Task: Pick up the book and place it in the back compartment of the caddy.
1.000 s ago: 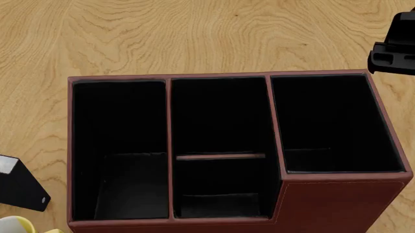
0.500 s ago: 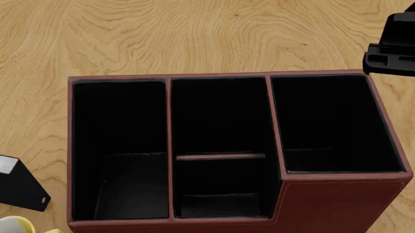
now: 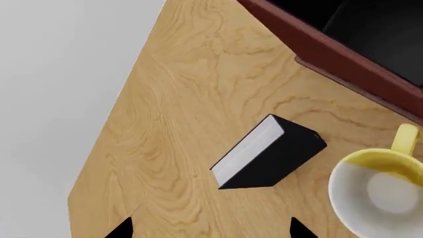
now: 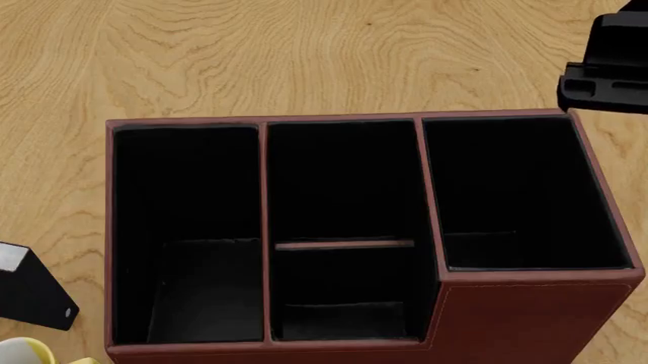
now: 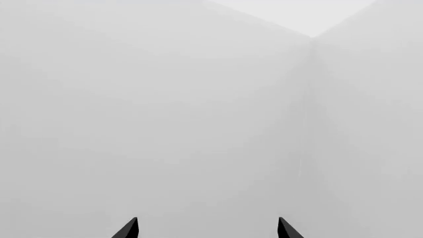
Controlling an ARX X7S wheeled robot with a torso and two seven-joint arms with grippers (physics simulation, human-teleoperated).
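The black book [image 3: 268,153] lies on the wooden table with its white page edges showing, between the table's edge and the mug. Only a corner of the book [image 4: 33,296] shows in the head view, left of the caddy. The red-brown caddy [image 4: 536,318] fills the middle of that view. Its front compartment [image 4: 344,292] is the small middle cell below the thin divider bar. My left gripper [image 3: 210,233] hangs open above bare wood, short of the book. My right gripper [image 5: 207,230] is open and faces a blank grey wall; its black arm [image 4: 605,76] sits past the caddy's far right corner.
A white-and-yellow mug [image 3: 380,191] stands close beside the book, and its rim [image 4: 23,350] shows at the head view's lower left. The caddy's wall [image 3: 330,49] runs near both. The table's edge [image 3: 116,109] drops off on the book's other side.
The right arm's black end has shifted a little to the left in the head view, toward the caddy's far right corner. The book, mug and caddy have not moved.
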